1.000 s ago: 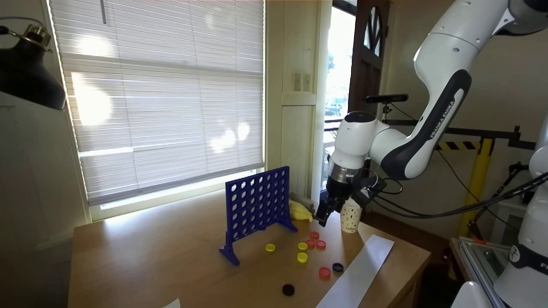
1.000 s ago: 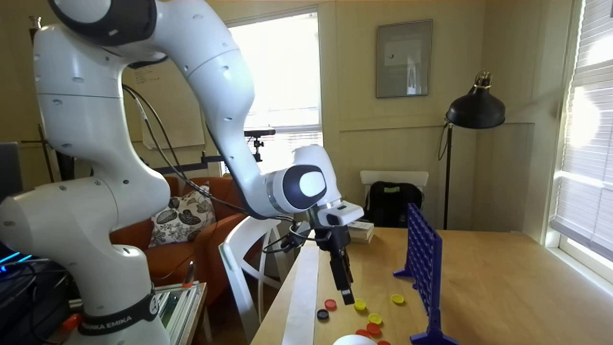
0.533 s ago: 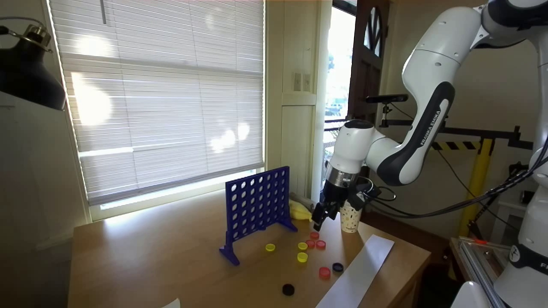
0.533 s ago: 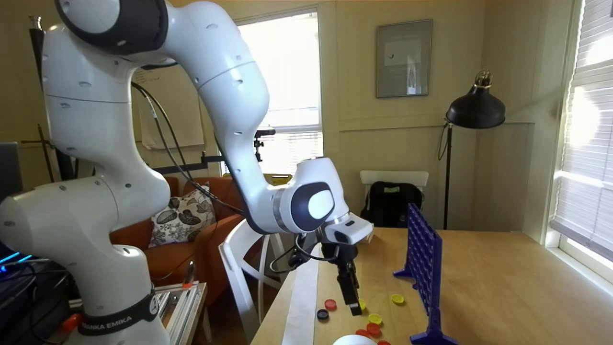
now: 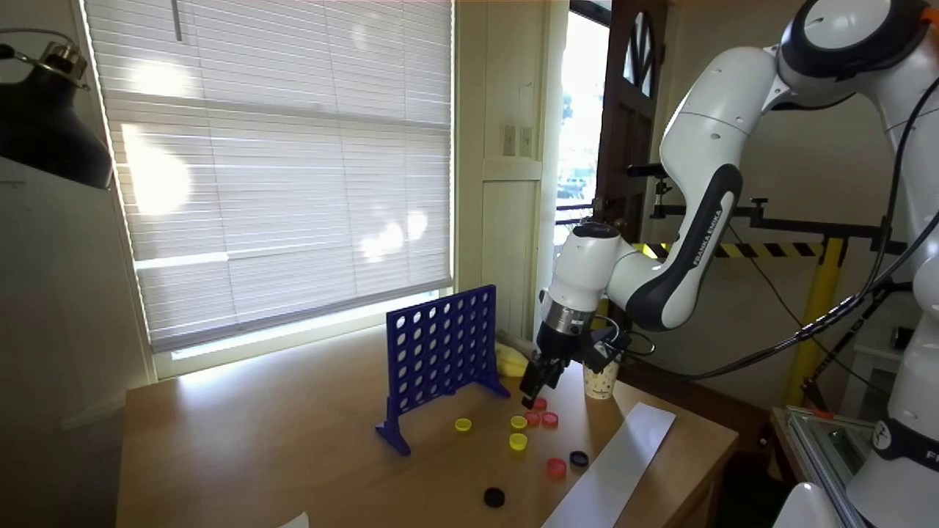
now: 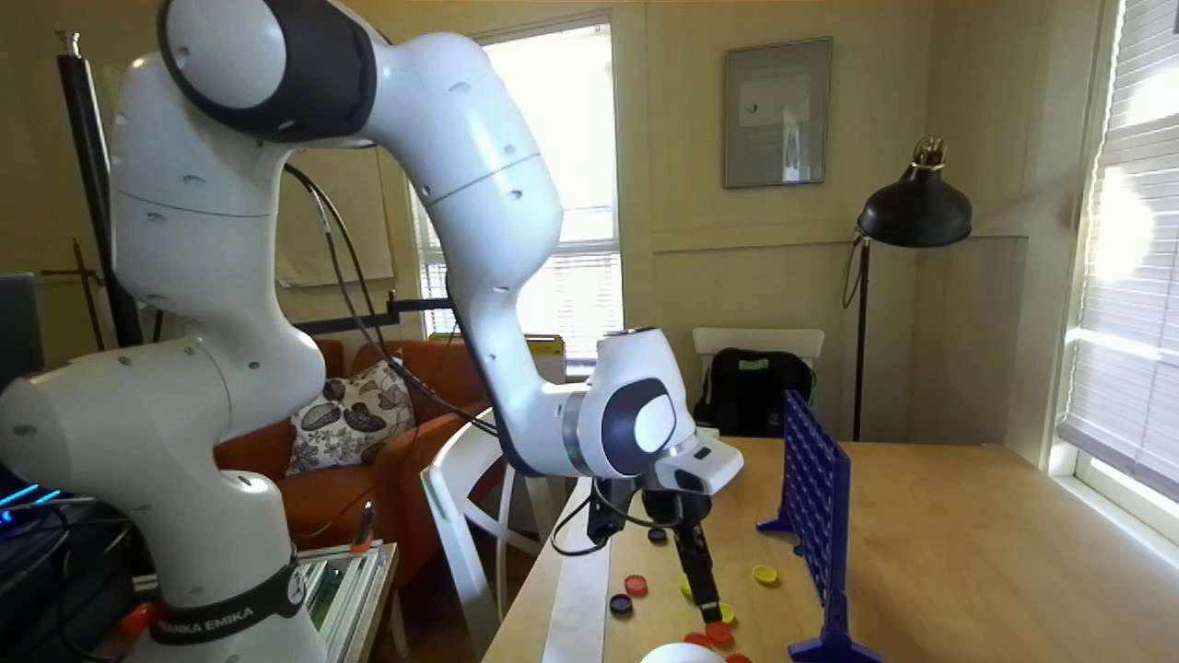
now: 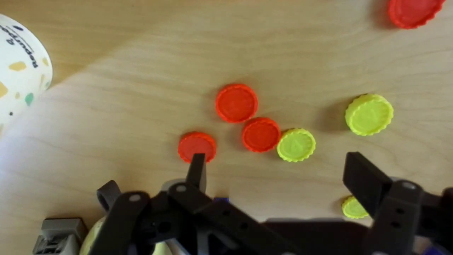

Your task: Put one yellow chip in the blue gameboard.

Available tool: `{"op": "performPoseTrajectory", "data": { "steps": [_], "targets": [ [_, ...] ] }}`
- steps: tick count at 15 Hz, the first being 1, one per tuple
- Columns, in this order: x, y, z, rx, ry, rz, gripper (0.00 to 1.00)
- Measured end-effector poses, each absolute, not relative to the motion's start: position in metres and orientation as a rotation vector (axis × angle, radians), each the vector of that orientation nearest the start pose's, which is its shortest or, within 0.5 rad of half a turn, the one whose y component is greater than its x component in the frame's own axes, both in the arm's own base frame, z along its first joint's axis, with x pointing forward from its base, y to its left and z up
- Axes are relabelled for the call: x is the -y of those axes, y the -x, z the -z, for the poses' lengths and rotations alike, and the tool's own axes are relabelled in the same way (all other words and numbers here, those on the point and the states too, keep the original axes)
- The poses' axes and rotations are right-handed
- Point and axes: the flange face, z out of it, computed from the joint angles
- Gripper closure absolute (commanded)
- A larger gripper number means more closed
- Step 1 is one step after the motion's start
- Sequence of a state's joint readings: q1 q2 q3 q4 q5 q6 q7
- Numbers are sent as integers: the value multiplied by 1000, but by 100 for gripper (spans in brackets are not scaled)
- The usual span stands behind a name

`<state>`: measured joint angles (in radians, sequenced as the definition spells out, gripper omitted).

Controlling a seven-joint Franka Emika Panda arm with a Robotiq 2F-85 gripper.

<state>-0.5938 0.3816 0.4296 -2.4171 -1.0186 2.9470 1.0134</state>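
Observation:
The blue gameboard [image 5: 440, 348] stands upright on the table and shows edge-on in an exterior view [image 6: 817, 516]. Three yellow chips lie flat on the table. One yellow chip [image 7: 296, 145] touches a red chip [image 7: 261, 135]. A thicker-looking yellow chip [image 7: 369, 115] lies apart at right, and a third yellow chip [image 7: 355, 207] is partly hidden by a finger; it lies nearest the board [image 5: 463, 424]. My gripper [image 7: 276, 159] is open and empty above the table. Its tips point down near the chip group in both exterior views [image 5: 530, 402] [image 6: 709, 615].
More red chips [image 7: 236, 103] lie beside the yellow ones. Black chips [image 5: 579, 458] lie nearer the white paper strip [image 5: 620, 462]. A speckled cup [image 5: 600, 375] stands beside the gripper. A yellow object [image 5: 511, 361] lies behind the board's foot.
My gripper has moved down toward the table and closer to the red and yellow chips and the board. The chips and board have not moved.

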Motion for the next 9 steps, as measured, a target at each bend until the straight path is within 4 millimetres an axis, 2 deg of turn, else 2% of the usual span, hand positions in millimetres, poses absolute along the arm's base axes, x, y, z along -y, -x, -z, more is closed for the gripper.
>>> {"op": "performPoseTrajectory", "data": {
  "steps": [9],
  "targets": [
    [-2, -517, -153, -58, 3131, 417, 0]
  ]
}}
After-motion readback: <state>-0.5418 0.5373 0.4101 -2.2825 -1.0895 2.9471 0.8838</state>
